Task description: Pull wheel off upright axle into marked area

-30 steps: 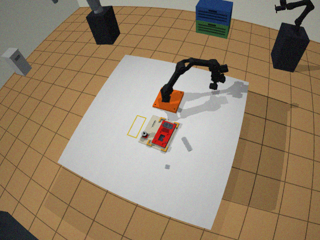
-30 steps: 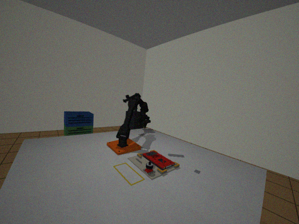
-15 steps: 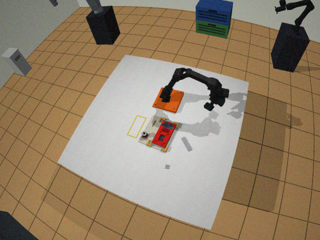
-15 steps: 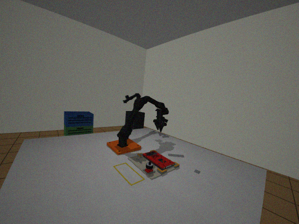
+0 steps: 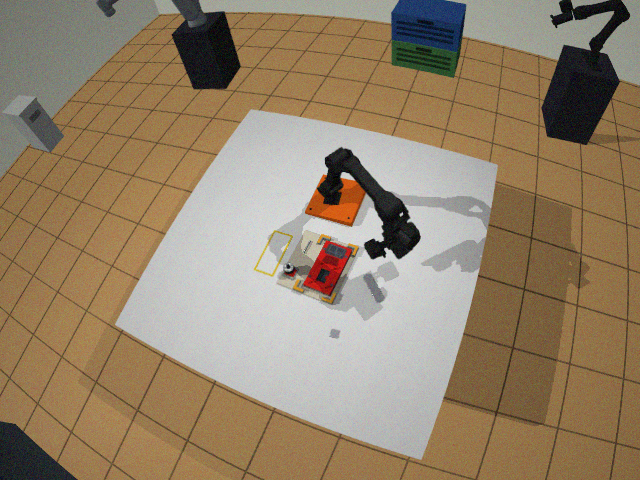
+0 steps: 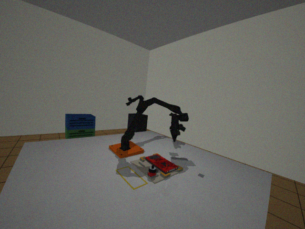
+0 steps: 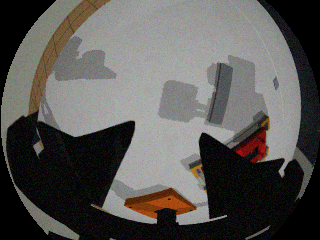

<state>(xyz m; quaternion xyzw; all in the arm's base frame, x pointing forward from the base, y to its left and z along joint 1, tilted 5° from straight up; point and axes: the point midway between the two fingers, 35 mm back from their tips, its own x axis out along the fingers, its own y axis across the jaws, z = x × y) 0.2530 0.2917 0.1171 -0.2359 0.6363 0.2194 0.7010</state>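
The small black-and-white wheel (image 5: pixel 288 268) (image 6: pixel 152 170) sits on the upright axle above a red foot, on a corner of the pale board (image 5: pixel 285 282) (image 6: pixel 155 181). The axle is mostly hidden. The marked area, a yellow outline (image 5: pixel 264 250) (image 6: pixel 125 179), lies on the table beside the board. It holds no object, only shadow. My gripper (image 6: pixel 174 140) (image 7: pixel 168 131) is partly open and empty, fingers pointing down, high above the table on the side of the board away from the wheel. The wheel does not show in the wrist view.
A red block (image 5: pixel 329 268) (image 6: pixel 162 163) (image 7: pixel 252 147) lies between orange-yellow corner brackets on the board. A grey bar (image 5: pixel 373 287) (image 6: pixel 179 158) (image 7: pixel 220 95) and a small grey square (image 5: pixel 334 333) (image 6: pixel 200 175) (image 7: pixel 276 83) lie beyond it. The arm stands on an orange base plate (image 5: pixel 341 214) (image 6: pixel 134 149) (image 7: pixel 155 202).
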